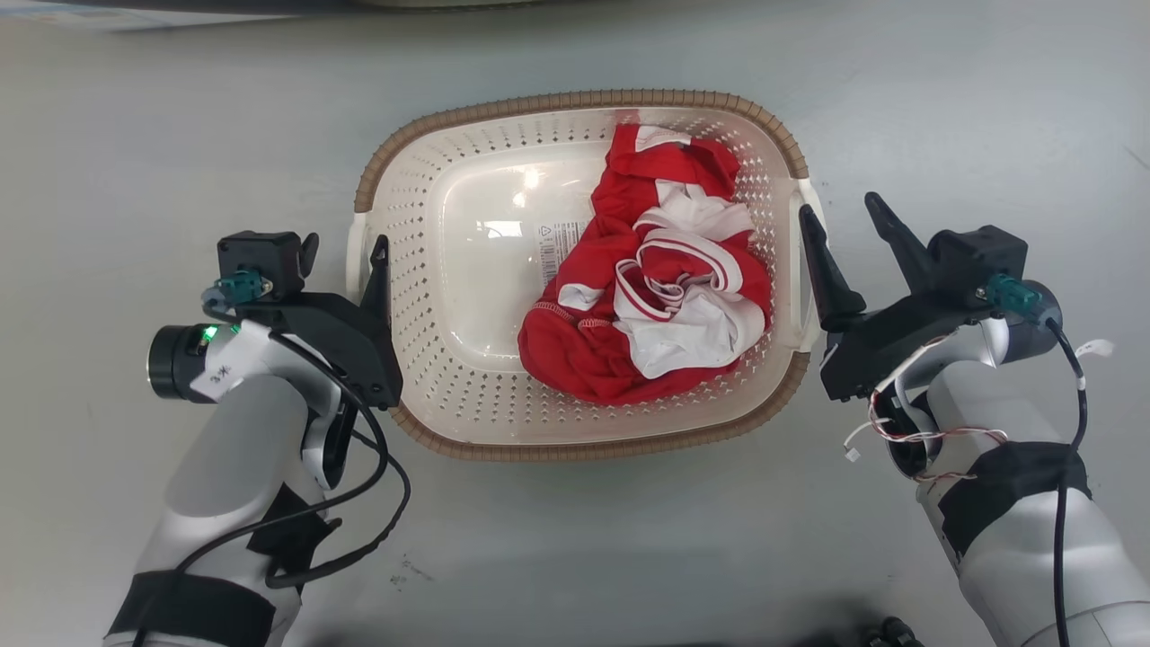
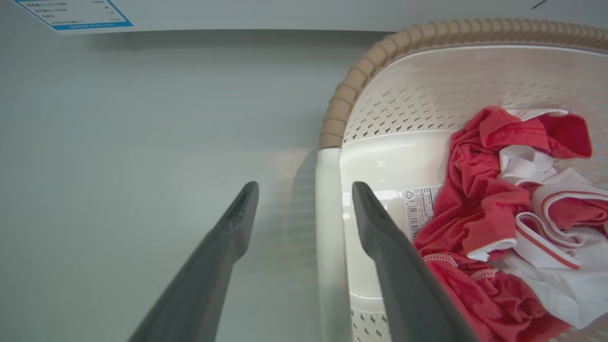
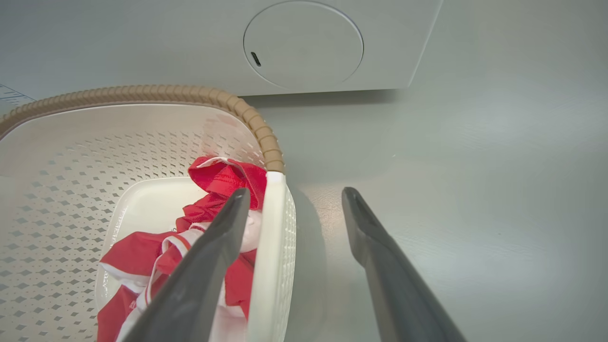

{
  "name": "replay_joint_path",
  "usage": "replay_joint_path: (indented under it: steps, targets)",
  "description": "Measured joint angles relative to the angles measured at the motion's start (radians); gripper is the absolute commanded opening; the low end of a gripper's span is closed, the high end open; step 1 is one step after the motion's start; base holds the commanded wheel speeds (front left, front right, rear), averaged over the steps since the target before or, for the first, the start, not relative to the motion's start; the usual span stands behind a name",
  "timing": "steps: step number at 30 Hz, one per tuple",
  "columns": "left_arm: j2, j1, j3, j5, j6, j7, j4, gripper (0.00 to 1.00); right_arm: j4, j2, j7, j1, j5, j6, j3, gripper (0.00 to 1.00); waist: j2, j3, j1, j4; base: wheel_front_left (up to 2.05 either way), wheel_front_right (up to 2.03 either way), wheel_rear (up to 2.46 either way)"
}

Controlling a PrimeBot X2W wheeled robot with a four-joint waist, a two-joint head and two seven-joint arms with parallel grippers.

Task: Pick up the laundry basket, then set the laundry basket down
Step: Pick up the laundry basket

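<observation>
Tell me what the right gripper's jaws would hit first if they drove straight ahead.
Probably the laundry basket: its white handle already runs between the open jaws of the right gripper, and the brown rim sits just ahead at the handle's end. Depth is unclear; the jaws might pass over it.

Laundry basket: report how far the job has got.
Done: both arms are placed, the left gripper open astride the left handle, the right gripper open astride the right handle. In hand: neither is shut, so no grip; the laundry basket rests on the floor, clothes inside. Left, it seems: close, lift, set down.
</observation>
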Motion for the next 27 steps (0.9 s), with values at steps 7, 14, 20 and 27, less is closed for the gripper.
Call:
replay_joint_path:
  steps: [7,14,20,27]
  targets:
    - [0.002,-0.040,0.005,-0.008,-0.018,0.017,0.054,1.00,0.048,0.009,0.000,-0.050,0.000,0.000,0.025,1.00,-0.0001,0.040,0.0000,-0.002,0.00,0.00,0.00]
    - [-0.006,-0.094,0.011,-0.032,-0.035,0.020,0.102,1.00,0.096,0.009,0.000,-0.085,0.020,0.001,0.049,1.00,-0.0001,0.079,0.0001,0.000,0.00,0.00,0.00]
    - [-0.037,-0.122,0.019,-0.044,-0.042,0.024,0.136,0.00,0.123,0.034,-0.003,-0.108,0.035,0.004,0.081,0.00,-0.0002,0.085,-0.0002,0.001,0.00,0.00,0.00]
    - [-0.049,-0.136,0.022,-0.051,-0.044,0.019,0.185,0.00,0.163,0.028,-0.002,-0.125,0.056,0.004,0.104,0.00,-0.0002,0.071,-0.0001,0.003,0.00,0.00,0.00]
